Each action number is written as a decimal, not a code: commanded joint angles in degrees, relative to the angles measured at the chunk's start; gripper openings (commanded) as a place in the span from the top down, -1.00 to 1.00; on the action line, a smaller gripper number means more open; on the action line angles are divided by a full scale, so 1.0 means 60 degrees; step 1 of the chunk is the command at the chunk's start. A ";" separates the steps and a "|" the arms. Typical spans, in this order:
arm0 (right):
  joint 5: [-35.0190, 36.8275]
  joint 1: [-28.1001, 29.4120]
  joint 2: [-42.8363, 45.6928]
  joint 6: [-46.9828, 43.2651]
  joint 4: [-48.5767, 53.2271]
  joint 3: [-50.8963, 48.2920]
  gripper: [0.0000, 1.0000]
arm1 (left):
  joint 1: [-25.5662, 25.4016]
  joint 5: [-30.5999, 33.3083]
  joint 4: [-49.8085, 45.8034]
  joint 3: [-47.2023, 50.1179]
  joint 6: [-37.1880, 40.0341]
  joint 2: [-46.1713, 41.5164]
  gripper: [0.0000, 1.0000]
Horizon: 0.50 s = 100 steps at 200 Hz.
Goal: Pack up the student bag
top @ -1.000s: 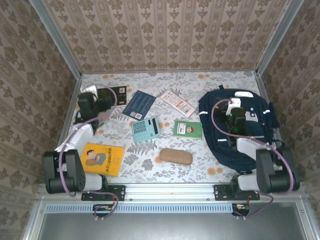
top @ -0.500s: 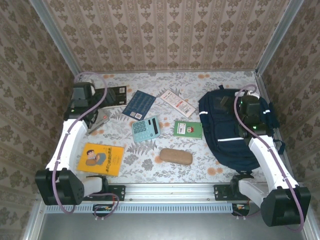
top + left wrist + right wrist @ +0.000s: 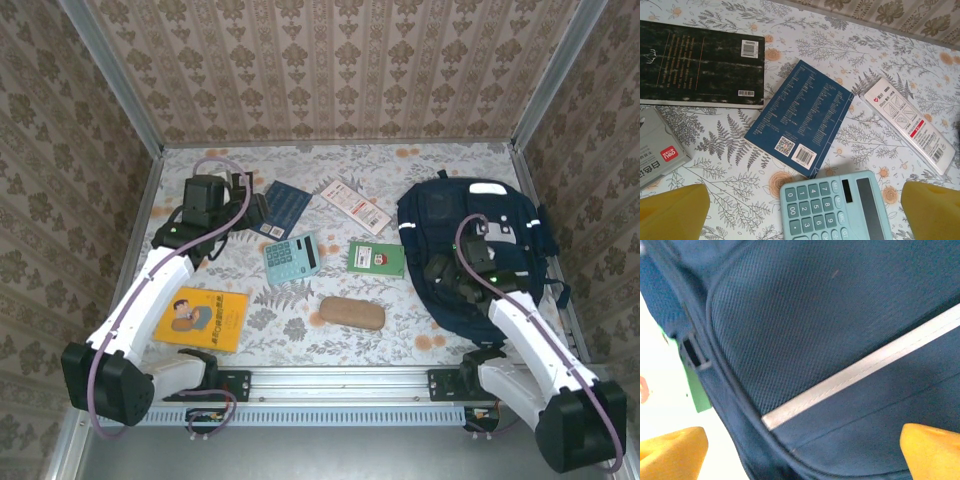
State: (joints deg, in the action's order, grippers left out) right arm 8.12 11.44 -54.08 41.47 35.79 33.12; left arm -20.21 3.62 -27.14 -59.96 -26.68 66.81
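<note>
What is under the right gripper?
Under the open right gripper lies the student bag: navy fabric and a white reflective stripe. Its inside is covered by the fabric.

Student bag (image 3: 440, 215) rt of calculator (image 3: 291, 259), booklet (image 3: 377, 258) btwn.

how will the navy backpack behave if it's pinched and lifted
Probably floppy: the student bag lies slumped flat, so a pinch would likely raise a fold, not the whole bag. Its coarse weave looks grippy rather than slippery. Unlikely to roll.
</note>
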 commanded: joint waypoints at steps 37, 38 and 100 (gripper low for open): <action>-0.0740 0.2382 -0.2855 0.1203 -0.2467 0.1037 -0.99 | -0.0241 0.0333 -0.0324 0.0092 -0.0007 0.0055 -1.00; -0.0746 0.2420 -0.2919 0.1203 -0.2487 0.1076 -0.99 | -0.0246 0.0334 -0.0325 0.0092 -0.0007 0.0056 -1.00; -0.1330 0.3277 -0.6542 0.0819 -0.2889 0.4600 -0.99 | -0.0381 0.0291 -0.0260 0.0211 0.0150 0.0152 -1.00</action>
State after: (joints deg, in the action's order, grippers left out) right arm 3.86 30.35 -86.91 46.85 20.73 52.86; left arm -22.02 4.75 -28.03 -59.66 -26.79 67.13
